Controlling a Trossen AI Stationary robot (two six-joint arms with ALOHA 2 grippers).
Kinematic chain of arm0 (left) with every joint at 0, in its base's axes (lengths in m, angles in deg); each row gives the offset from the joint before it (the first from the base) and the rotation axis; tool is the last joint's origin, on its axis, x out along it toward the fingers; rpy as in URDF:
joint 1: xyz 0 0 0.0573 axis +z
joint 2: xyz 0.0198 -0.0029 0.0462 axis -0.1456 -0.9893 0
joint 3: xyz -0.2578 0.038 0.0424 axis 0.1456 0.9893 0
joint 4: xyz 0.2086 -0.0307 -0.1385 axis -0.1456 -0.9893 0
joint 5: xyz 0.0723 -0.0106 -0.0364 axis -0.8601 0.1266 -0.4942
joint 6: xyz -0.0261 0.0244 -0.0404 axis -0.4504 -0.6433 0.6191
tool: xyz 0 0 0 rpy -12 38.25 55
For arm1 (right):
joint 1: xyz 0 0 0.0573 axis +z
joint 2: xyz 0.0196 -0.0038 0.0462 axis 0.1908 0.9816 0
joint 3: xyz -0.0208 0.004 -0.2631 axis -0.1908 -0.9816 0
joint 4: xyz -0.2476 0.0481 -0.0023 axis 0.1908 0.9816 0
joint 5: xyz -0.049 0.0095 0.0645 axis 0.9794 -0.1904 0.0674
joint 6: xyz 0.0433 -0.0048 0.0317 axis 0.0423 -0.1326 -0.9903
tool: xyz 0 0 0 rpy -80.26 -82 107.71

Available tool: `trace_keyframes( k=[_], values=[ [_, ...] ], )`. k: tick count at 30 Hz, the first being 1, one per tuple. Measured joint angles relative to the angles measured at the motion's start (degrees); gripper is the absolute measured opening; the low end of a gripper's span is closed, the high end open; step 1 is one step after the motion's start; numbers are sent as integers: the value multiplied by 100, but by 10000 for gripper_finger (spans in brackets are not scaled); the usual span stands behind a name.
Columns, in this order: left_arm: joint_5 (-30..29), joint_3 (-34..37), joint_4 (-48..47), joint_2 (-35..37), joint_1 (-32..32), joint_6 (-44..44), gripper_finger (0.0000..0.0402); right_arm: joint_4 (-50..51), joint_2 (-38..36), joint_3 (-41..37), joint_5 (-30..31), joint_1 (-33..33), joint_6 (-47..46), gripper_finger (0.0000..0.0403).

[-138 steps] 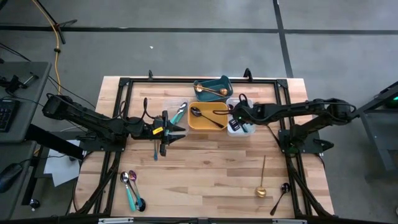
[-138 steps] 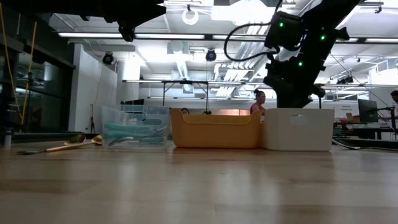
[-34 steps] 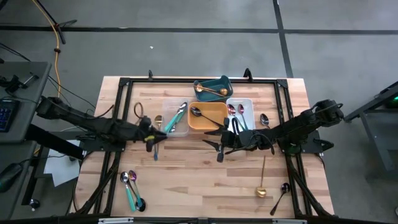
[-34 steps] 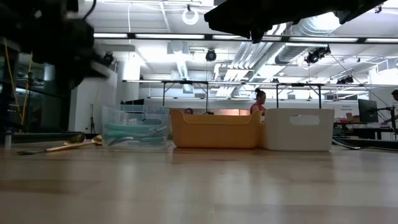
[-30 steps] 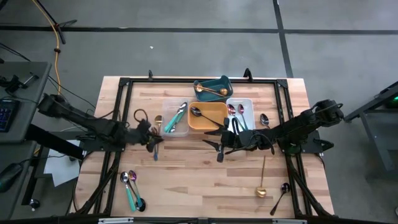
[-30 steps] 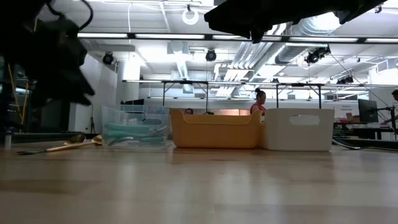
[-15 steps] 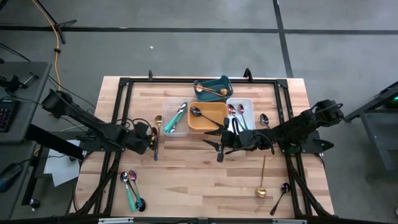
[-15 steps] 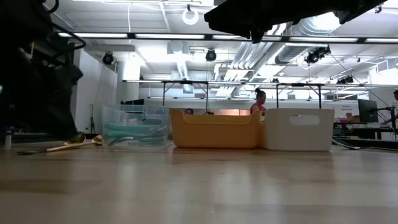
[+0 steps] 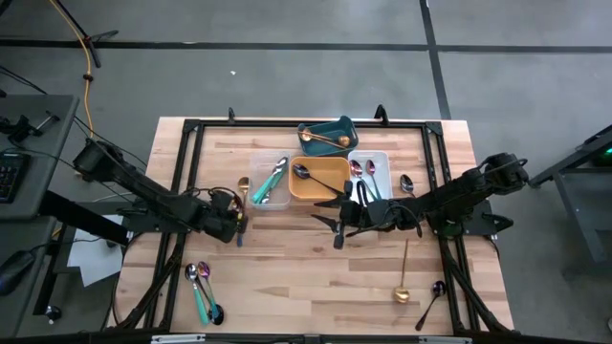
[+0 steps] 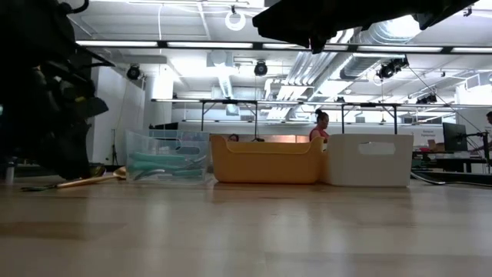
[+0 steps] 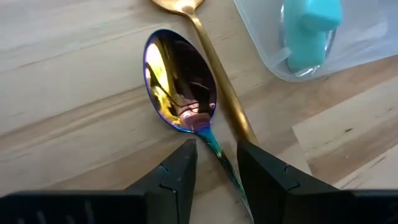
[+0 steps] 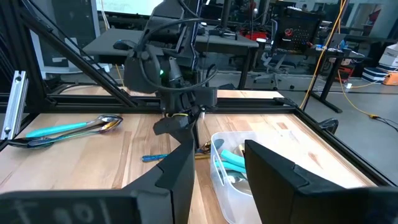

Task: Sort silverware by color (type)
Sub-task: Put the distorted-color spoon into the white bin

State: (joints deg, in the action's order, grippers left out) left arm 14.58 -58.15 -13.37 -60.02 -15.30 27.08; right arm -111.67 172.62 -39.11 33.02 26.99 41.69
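Left hand [image 11: 214, 163] low, fingers parted astride iridescent spoon's [image 11: 180, 84] neck beside gold spoon [image 11: 211, 59], near table's left edge; close squarely on handle alone; right hand [image 9: 337, 222] waits mid-table, parted, empty.

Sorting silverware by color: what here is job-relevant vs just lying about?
Job: iridescent spoon between left gripper fingers; gold spoon; loose spoons; clear bin, yellow bin, white bin.

Lying about: yellow cable, keyboard.
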Motion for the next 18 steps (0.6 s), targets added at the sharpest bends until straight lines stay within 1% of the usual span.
trace_keyframes(
  k=[5,9,11,14,18],
  values=[
    [-128,-26,-6,-431,-9,325,112,0,0,0,1,0,0,135],
    [-133,-26,2,-465,-7,330,111,0,0,0,31,0,0,135],
    [-106,-23,-42,-457,-3,325,103,0,0,0,30,0,0,135],
    [-65,-19,-136,-457,-3,325,75,0,0,0,30,0,-2,135],
    [133,-162,-586,-472,8,340,17,0,0,0,30,0,-17,135]
  ],
)
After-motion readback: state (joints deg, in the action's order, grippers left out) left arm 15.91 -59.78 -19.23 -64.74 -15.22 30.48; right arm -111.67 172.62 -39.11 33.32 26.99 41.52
